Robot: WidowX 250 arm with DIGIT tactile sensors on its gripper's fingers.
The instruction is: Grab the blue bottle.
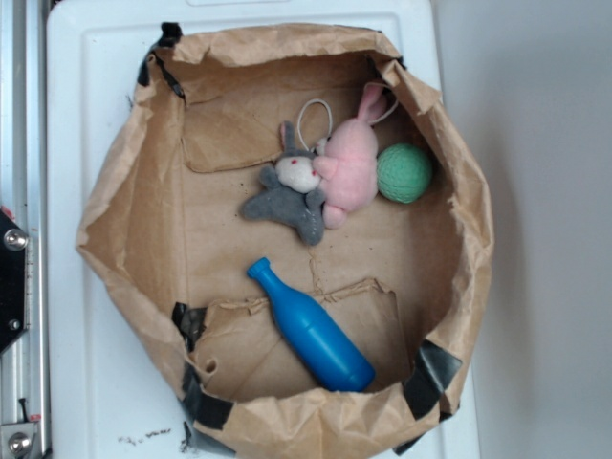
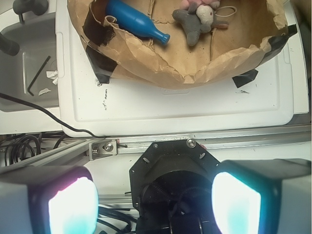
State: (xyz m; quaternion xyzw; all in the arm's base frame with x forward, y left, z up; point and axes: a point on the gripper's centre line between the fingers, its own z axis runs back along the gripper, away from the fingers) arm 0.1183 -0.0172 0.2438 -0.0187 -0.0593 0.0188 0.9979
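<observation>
The blue bottle (image 1: 313, 328) lies on its side in the near part of a brown paper bag (image 1: 124, 229), neck pointing up-left. In the wrist view the blue bottle (image 2: 134, 20) shows at the top left, inside the same bag (image 2: 195, 68). My gripper (image 2: 155, 204) is open, its two glowing pads wide apart with nothing between them. It hangs over the robot's black base, well away from the bag and the bottle. The gripper does not show in the exterior view.
A grey plush rabbit (image 1: 287, 196), a pink plush rabbit (image 1: 351, 167) and a green knitted ball (image 1: 404, 173) lie at the bag's far side. The bag rests on a white lid (image 2: 195, 105). An aluminium rail (image 2: 243, 139) and cables (image 2: 44, 119) lie near the base.
</observation>
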